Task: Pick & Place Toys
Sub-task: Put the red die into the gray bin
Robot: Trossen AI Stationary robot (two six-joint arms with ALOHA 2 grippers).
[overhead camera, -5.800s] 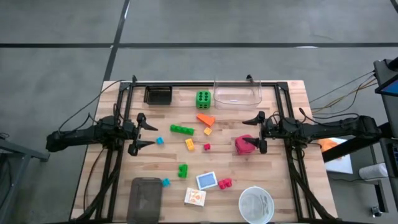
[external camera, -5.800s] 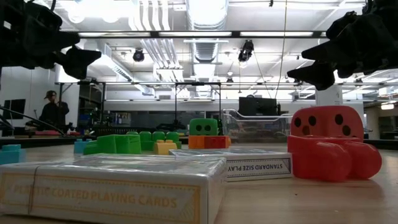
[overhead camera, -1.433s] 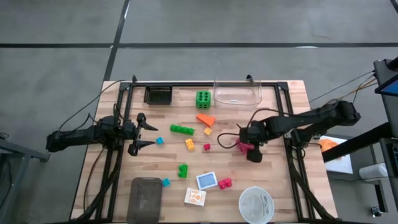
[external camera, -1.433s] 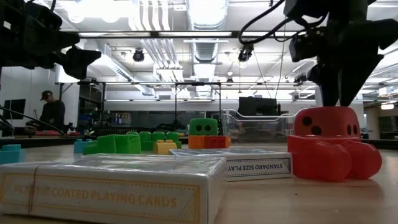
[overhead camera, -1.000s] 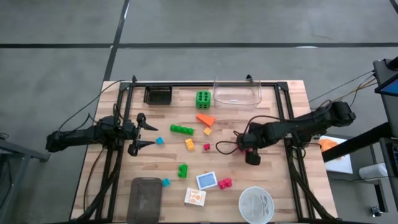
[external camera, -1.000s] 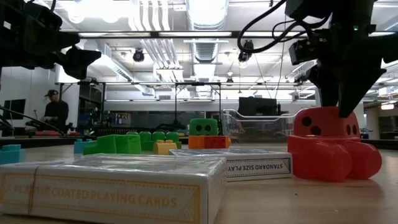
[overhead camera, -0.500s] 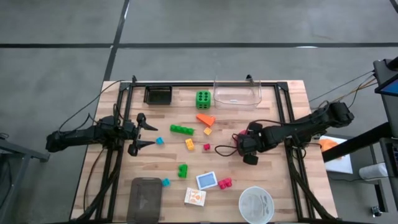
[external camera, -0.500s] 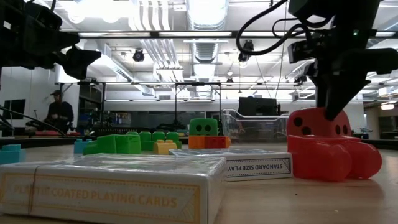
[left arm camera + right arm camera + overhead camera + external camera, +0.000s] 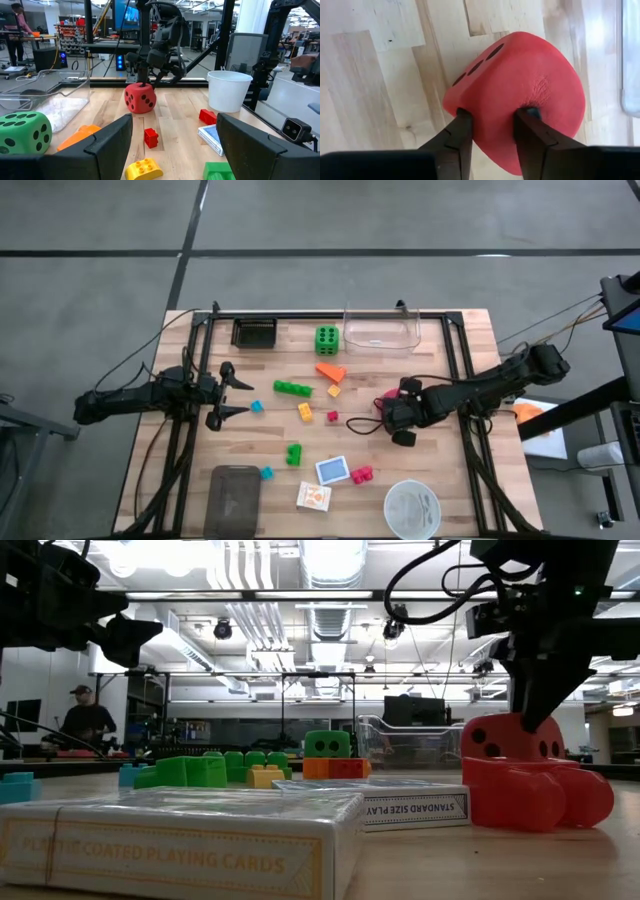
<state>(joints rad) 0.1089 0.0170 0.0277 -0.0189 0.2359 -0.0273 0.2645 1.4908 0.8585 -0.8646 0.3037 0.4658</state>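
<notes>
Pinched red die (image 9: 520, 95), seemingly tilted; green die (image 9: 327, 338), bricks (image 9: 293, 388) and card packs (image 9: 333, 470) lay scattered.

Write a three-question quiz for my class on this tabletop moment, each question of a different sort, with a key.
1. True or false: the right tool is pinching the red die.
2. Multiple choice: in the high view, the clear plastic tub stands nearest which toy? A) the green die B) the blue card pack C) the orange card pack
3. Fill in: the left tool waits with its fingers ____ near the table's left side.

Key: 1 true; 2 A; 3 open.
</notes>
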